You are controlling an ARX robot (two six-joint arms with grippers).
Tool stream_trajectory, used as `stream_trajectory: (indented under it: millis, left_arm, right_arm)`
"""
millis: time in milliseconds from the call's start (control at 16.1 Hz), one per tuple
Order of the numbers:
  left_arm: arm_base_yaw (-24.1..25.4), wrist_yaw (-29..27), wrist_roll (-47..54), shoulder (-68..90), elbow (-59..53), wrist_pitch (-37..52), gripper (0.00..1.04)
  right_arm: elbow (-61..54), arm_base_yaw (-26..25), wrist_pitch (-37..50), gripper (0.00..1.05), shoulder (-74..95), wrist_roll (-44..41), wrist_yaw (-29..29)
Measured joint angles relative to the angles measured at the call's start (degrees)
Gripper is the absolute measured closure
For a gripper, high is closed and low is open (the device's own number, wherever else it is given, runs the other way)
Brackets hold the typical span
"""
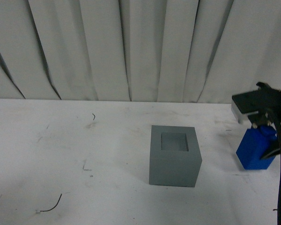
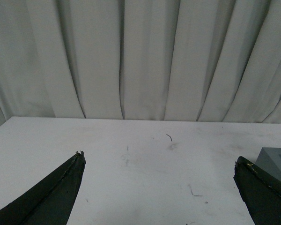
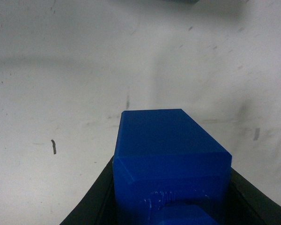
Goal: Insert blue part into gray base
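right pincer (image 1: 261,137) grips the blue part (image 1: 253,153) between its fingers. the part is tilted, low near the table (image 1: 61,150); whether it touches, i cannot tell. it hangs right of the gray base (image 1: 173,161), apart from it. the base stands upright, recess facing up. left pincer (image 2: 159,159) is spread wide over the table, with a base corner beside one finger. a curtain (image 1: 131,47) hangs behind.

A white tabletop (image 1: 61,140) lies in front of me. A pale pleated curtain (image 1: 131,47) closes off its far edge across the full width, hanging in vertical folds with dark shadow lines between them. Close in front of the curtain, a small dark curl (image 1: 93,116) marks the tabletop. Well away from the curtain lie grey scuffs (image 1: 86,166) and a thin dark thread (image 1: 57,205). Lighting is even and diffuse.
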Motion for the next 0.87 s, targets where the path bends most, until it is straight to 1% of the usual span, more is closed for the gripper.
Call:
stream_trajectory:
  millis: [187, 311, 498, 871]
  left_arm:
    - [0.0, 0.0, 0.0, 0.0, 0.0, 0.0, 0.07]
    - [0.0, 0.0, 0.0, 0.0, 0.0, 0.0, 0.07]
    - [0.0, 0.0, 0.0, 0.0, 0.0, 0.0, 0.07]
    - [0.0, 0.0, 0.0, 0.0, 0.0, 0.0, 0.07]
  right_arm:
    - [8.8, 5.1, -8.2, 0.58, -2.2, 2.1, -2.1]
    - [12.5, 8.4, -12.5, 0.58, -2.0, 4.3, -3.7]
    - [14.8, 12.0, -13.3, 0.58, -1.6, 7.2, -4.8]
    - [16.4, 16.7, -12.9, 0.58, 2.5, 12.2, -3.5]
